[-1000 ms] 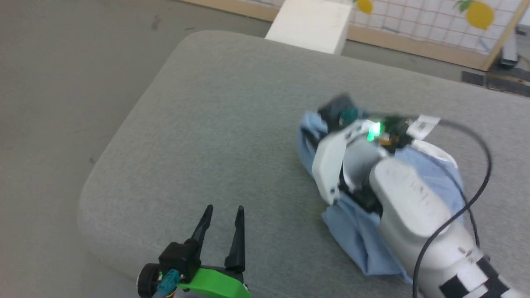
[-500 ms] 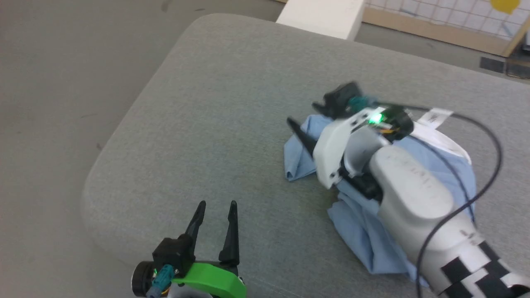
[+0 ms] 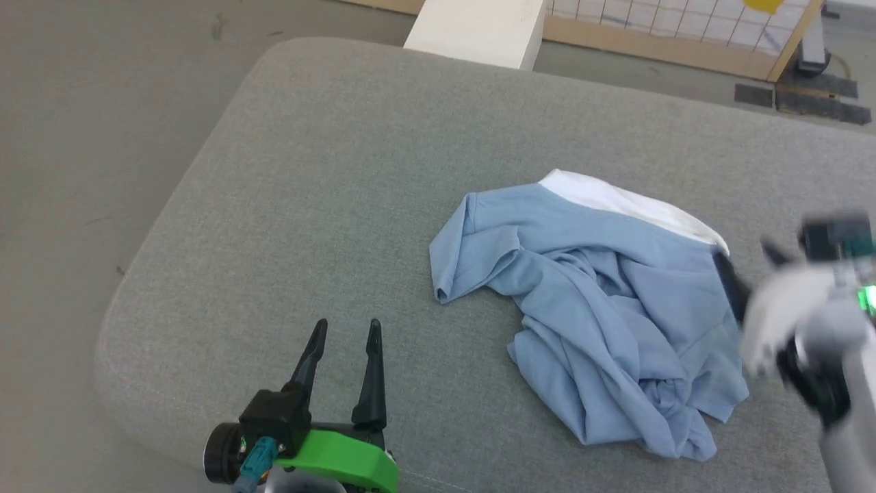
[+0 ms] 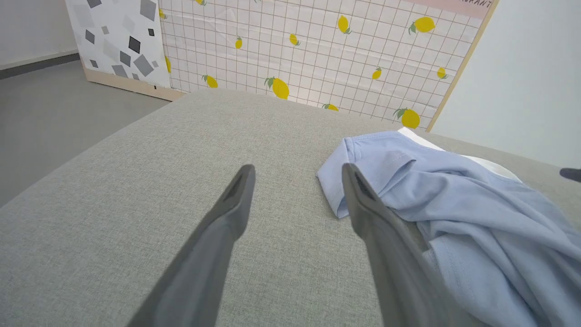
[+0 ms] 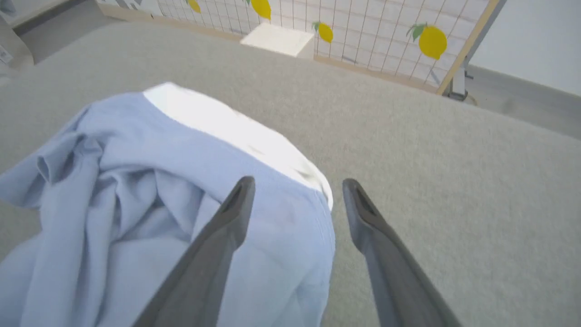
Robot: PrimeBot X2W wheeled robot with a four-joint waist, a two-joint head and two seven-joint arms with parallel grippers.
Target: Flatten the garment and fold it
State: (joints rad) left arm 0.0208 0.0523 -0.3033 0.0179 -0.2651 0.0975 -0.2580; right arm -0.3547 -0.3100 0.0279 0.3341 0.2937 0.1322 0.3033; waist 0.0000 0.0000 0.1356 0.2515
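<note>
On the head camera I see the light blue shirt (image 3: 602,308) crumpled right of centre on the grey cushion (image 3: 328,171), its white collar (image 3: 616,202) at the far edge. My left pincer (image 3: 347,323) stands wide and empty, apart from it. Its wrist camera picks out a sleeve hem (image 4: 331,190) beside one finger. The right wrist camera shows my right pincer (image 5: 298,180) wide and empty at the collar end.

The right pincer (image 3: 744,257) was blurred at the head view's right edge; the garment (image 3: 602,308) ran past both wrist views' edges.
</note>
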